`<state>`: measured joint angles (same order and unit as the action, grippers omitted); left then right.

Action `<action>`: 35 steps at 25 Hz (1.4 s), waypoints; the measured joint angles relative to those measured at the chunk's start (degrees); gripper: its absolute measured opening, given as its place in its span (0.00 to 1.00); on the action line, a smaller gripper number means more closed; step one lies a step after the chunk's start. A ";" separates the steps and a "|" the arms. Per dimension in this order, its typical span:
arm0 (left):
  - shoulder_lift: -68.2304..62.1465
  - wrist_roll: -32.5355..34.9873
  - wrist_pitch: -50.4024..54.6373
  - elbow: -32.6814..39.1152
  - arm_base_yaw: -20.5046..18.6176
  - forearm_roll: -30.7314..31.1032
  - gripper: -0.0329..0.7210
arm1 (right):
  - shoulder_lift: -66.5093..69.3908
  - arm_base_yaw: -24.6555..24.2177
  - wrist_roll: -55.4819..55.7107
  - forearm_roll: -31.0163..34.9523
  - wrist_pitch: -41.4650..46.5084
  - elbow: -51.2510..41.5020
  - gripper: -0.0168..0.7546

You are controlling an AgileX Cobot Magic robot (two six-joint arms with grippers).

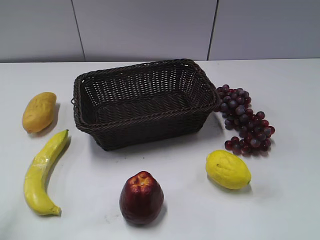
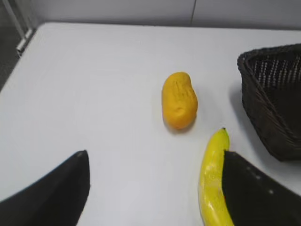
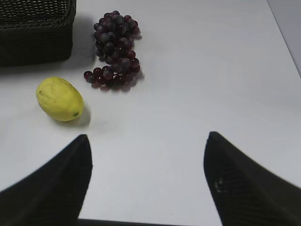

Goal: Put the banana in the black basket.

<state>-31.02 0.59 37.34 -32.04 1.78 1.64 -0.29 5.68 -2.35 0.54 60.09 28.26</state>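
Observation:
The banana point(image 1: 41, 172) lies on the white table at the front left, long, curved and yellow with a glossy wrap patch. In the left wrist view the banana point(image 2: 212, 179) lies partly behind my right finger. The black basket point(image 1: 142, 102) stands empty at the table's middle back; its corner shows in the left wrist view point(image 2: 273, 103). My left gripper point(image 2: 153, 162) is open and holds nothing, above the table left of the banana. My right gripper point(image 3: 146, 146) is open and empty over bare table. Neither gripper shows in the exterior view.
A stubby yellow-orange fruit point(image 1: 39, 111) lies left of the basket, also in the left wrist view point(image 2: 178, 100). A dark red fruit point(image 1: 141, 197) stands at the front middle. A lemon point(image 1: 228, 169) and purple grapes point(image 1: 246, 120) lie right of the basket.

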 joint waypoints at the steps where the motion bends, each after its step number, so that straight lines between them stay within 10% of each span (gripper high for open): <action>1: -3.04 0.57 -0.99 -0.32 0.17 -0.92 0.92 | 0.00 0.00 0.00 0.00 0.00 0.00 0.79; 15: -46.21 6.30 -3.60 -10.31 13.33 -6.52 0.90 | 0.00 0.00 0.00 0.00 0.00 0.00 0.79; 28: -69.75 6.30 -12.76 -10.77 13.94 -6.08 0.88 | 0.00 0.00 0.00 0.00 0.00 0.00 0.79; 35: -70.57 6.42 -14.46 -11.20 13.94 -5.48 0.61 | 0.00 0.00 0.00 0.00 0.00 0.00 0.79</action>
<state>-101.59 7.00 22.88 -43.24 15.72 -3.84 -0.29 5.68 -2.35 0.54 60.09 28.26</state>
